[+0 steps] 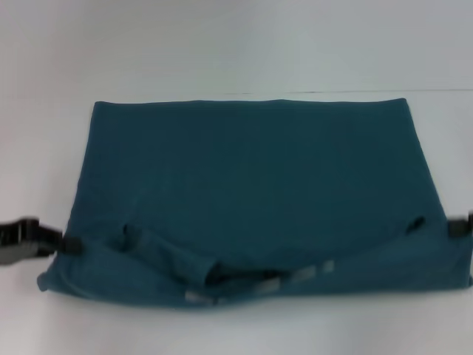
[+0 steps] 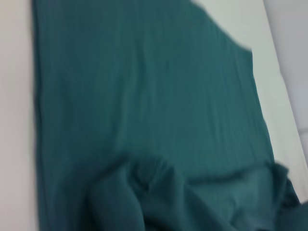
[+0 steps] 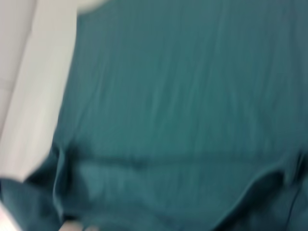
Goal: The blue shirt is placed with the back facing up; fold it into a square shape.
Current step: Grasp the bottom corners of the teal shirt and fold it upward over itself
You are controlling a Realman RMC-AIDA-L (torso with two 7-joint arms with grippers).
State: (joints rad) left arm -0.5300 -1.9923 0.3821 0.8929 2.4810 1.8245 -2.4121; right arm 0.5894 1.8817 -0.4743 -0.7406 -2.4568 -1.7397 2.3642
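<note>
The blue shirt [image 1: 251, 200] is spread across the middle of the white desk [image 1: 236, 52], its near part doubled over with sleeves bunched at the near edge; the left claw [image 1: 29, 240] is seen at the left side edge of the fold, the right claw [image 1: 462, 224] at the right; both are clenched on the shirt. A crooked fold is risked should one side slip free; the bunched sleeves could be trapped as lumps.

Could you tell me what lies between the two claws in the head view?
Only the blue shirt spans from the left claw to the right claw, its near edge folded over with bunched fabric.
</note>
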